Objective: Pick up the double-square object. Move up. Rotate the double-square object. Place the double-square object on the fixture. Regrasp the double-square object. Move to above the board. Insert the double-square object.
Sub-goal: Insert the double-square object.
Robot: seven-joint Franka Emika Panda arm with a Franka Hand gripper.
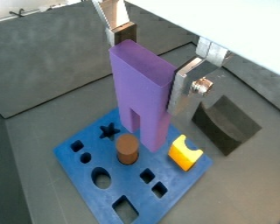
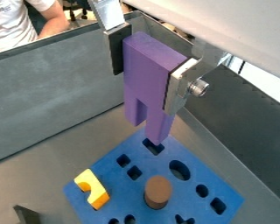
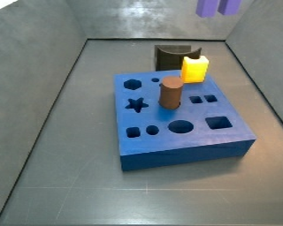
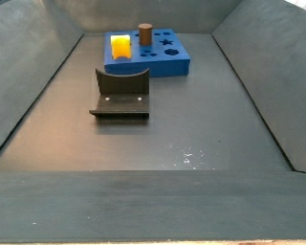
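Note:
My gripper (image 1: 153,59) is shut on the double-square object (image 1: 143,96), a tall lavender stepped block with a slot at its lower end. In both wrist views it hangs upright between the silver fingers (image 2: 181,87), above the blue board (image 1: 105,161) with its shaped holes. In a wrist view its lower end (image 2: 154,131) hangs over a square hole near the board's edge, clear of the board. In a side view only the block's lower tip (image 3: 218,7) shows at the top edge. The dark fixture (image 4: 121,93) stands empty beside the board (image 4: 182,65).
A brown cylinder (image 3: 170,92) stands in a hole of the board (image 3: 186,157). A yellow block (image 3: 195,68) sits at the board's corner nearest the fixture (image 3: 173,56). Grey walls enclose the dark floor on all sides.

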